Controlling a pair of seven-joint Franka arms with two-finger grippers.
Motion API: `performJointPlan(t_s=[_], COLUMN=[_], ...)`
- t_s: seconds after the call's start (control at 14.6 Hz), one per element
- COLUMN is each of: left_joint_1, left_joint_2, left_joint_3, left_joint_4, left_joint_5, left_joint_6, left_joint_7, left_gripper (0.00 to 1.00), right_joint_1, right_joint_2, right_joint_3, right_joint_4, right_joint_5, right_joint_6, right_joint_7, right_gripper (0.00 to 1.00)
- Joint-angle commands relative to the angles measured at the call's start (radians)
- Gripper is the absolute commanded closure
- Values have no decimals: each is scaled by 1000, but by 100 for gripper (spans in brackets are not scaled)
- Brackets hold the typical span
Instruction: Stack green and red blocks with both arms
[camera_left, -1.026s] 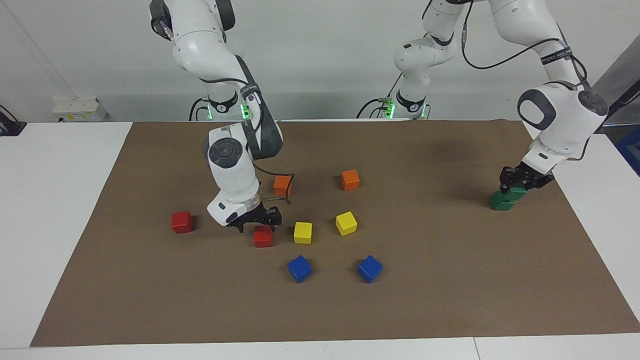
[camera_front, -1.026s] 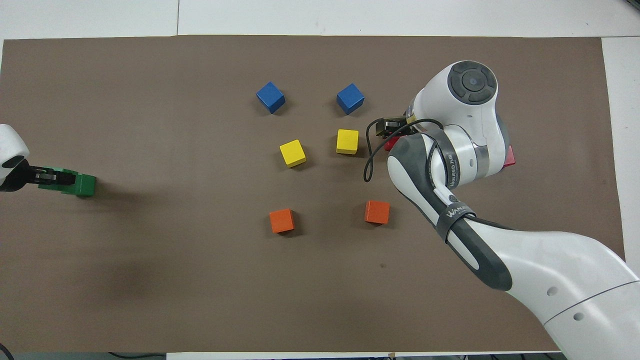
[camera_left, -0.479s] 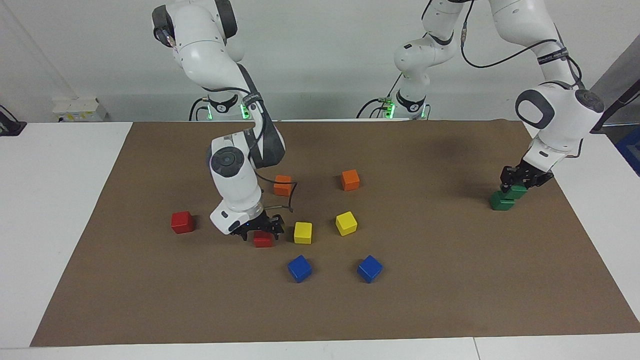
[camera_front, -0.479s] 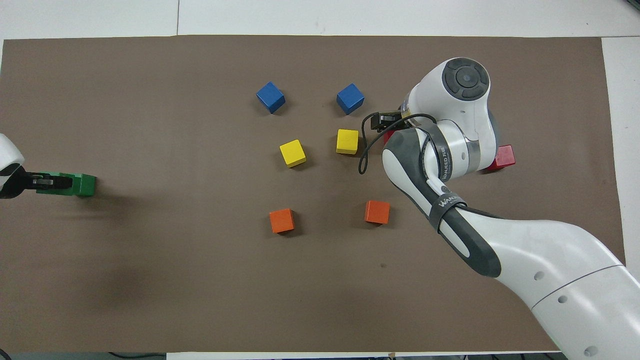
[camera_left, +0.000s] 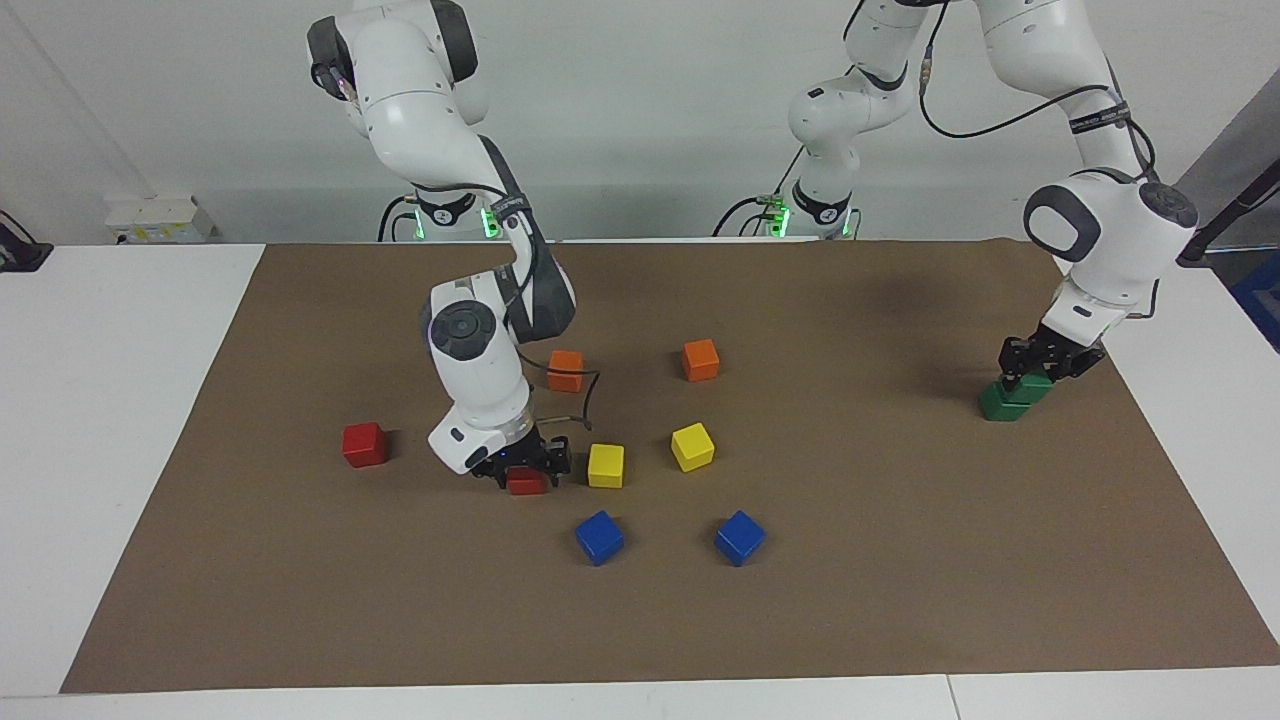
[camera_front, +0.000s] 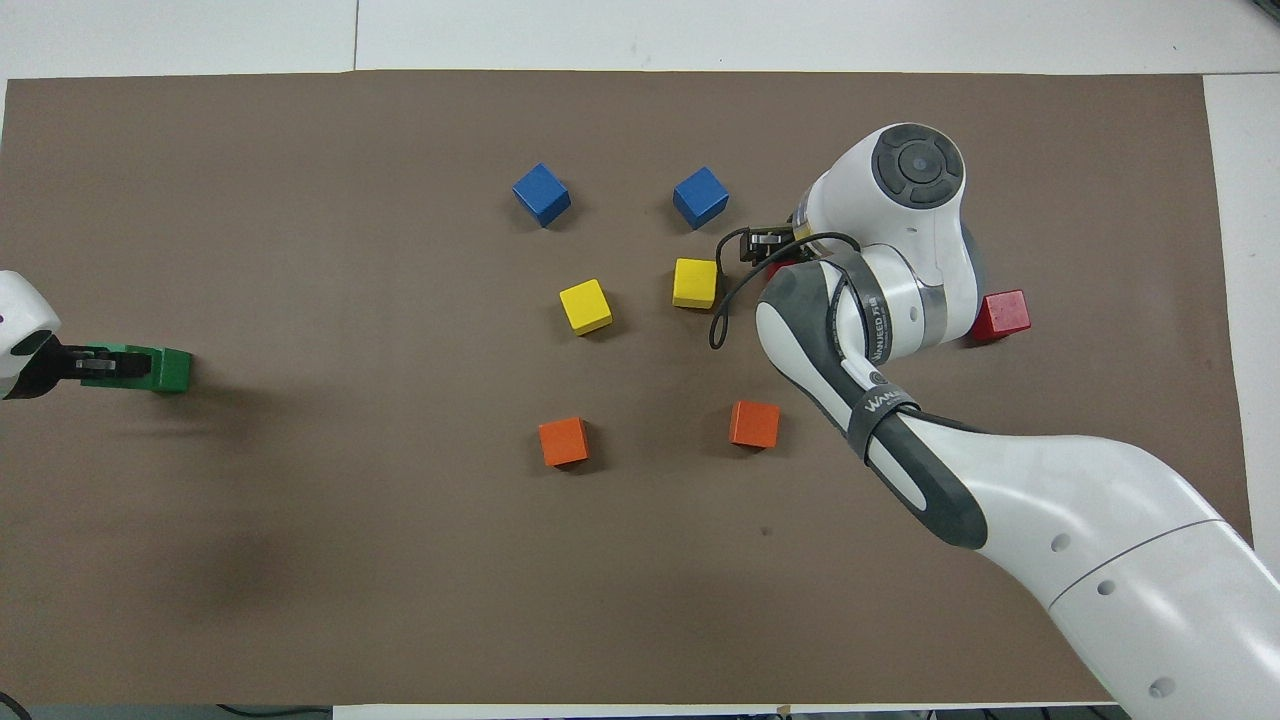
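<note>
My left claw (camera_left: 1040, 372) grips the matte green cube (camera_left: 1033, 381) atop its twin (camera_left: 1003, 404); my right claw (camera_left: 526, 470), grip unclear, straddles one matte red cube (camera_left: 526, 483), unstacked.

Overhead: right arm (camera_front: 880, 300) hides most of red block (camera_front: 778, 268).

The right arm (camera_front: 1000, 480) wears a dark strap (camera_front: 880, 405) printed "WANJEED" in white letters.

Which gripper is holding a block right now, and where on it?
Left gripper is shut on the upper green block, gripped at its top. Right gripper straddles a red block; grip unclear.
</note>
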Motion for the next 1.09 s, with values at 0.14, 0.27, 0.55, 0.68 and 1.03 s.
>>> performJointPlan(t_s=[0.14, 0.27, 0.55, 0.68, 1.03], left_joint_1=[3, 3, 1, 1, -8], left_joint_2=[3, 11, 13, 13, 16], left_joint_3=[-4, -6, -4, -4, -4], left_joint_4=[-19, -20, -43, -46, -46], left_joint_5=[-20, -20, -20, -20, -20], left_joint_6=[46, 57, 95, 103, 92], left_joint_7=[-2, -2, 5, 12, 12], left_gripper=[100, 100, 100, 100, 100], right_joint_1=[-43, -60, -146, -199, -313], right_joint_2=[-4, -7, -126, -219, -393], right_joint_3=[9, 8, 6, 3, 5], right_joint_4=[27, 129, 162, 102, -117], right_joint_5=[8, -6, -9, -21, -31], right_joint_6=[-52, -182, -377, -442, -412], right_joint_7=[-27, -43, -180, -287, -381], right_gripper=[100, 100, 100, 100, 100])
